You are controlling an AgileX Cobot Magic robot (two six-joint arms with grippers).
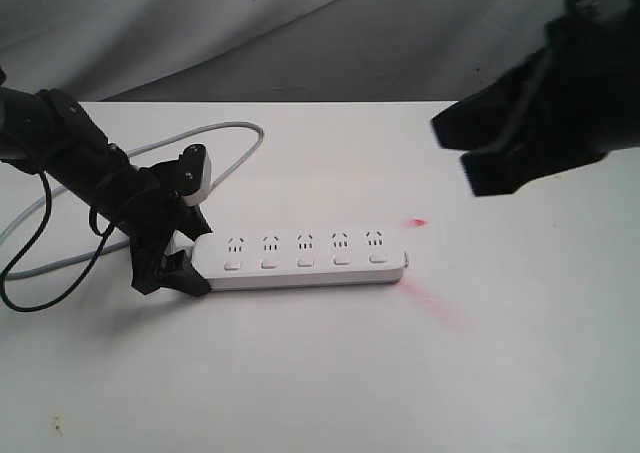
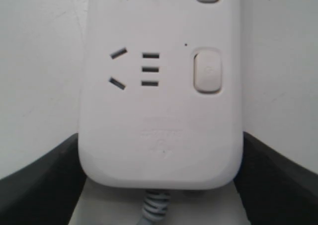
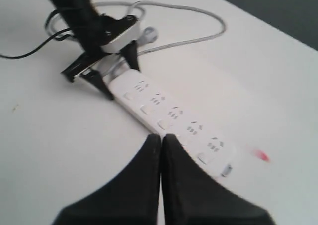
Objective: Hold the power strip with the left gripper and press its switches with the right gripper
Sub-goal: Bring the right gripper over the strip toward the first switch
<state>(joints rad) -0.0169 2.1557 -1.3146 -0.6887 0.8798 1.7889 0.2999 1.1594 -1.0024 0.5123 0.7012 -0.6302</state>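
The white power strip point(image 1: 300, 258) lies flat on the white table, its five switches point(image 1: 305, 263) in a row along the near side. My left gripper point(image 1: 175, 258) is shut on the strip's cord end, one black jaw against each long side point(image 2: 160, 140). In the left wrist view, two switches point(image 2: 207, 70) and the grey cord point(image 2: 154, 207) are visible. My right gripper point(image 1: 458, 153) hangs high at the upper right, away from the strip. The right wrist view shows it point(image 3: 161, 138) shut and empty, above the strip point(image 3: 174, 118).
The grey cord point(image 1: 225, 133) loops behind the left arm. A black cable point(image 1: 30, 273) hangs from that arm onto the table. A small red mark point(image 1: 417, 222) and a faint red smear point(image 1: 435, 303) lie by the strip's right end.
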